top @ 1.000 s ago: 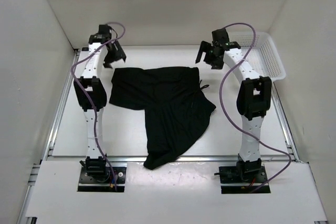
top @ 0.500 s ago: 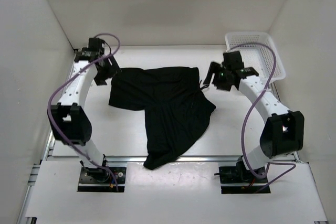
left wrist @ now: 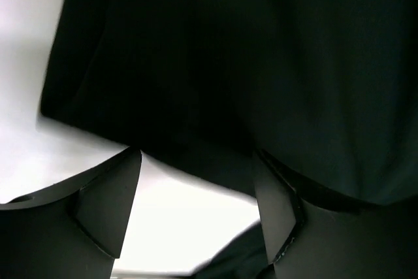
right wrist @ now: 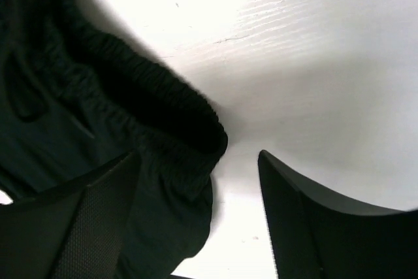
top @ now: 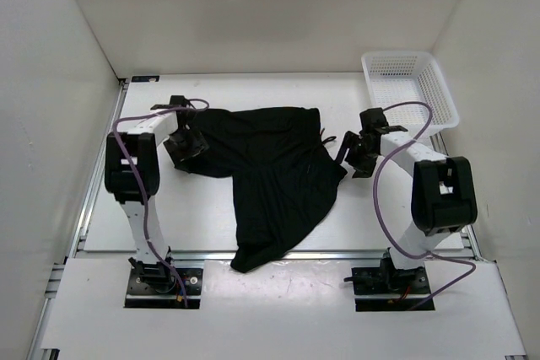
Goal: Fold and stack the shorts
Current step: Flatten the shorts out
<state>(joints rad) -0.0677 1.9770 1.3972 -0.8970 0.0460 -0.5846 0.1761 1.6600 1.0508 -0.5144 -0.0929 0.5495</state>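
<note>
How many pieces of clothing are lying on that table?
1: black shorts spread across the middle of the white table. Another piece could be hidden underneath; the pictures cannot rule that out.

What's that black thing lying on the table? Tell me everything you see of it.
It is a pair of plain black shorts in soft, matte fabric, lying unfolded and rumpled on the white table, one leg toward the left, one toward the near edge. The gathered elastic waistband faces right. The left gripper and right gripper, both open, flank its edges; contact is unclear.
</note>
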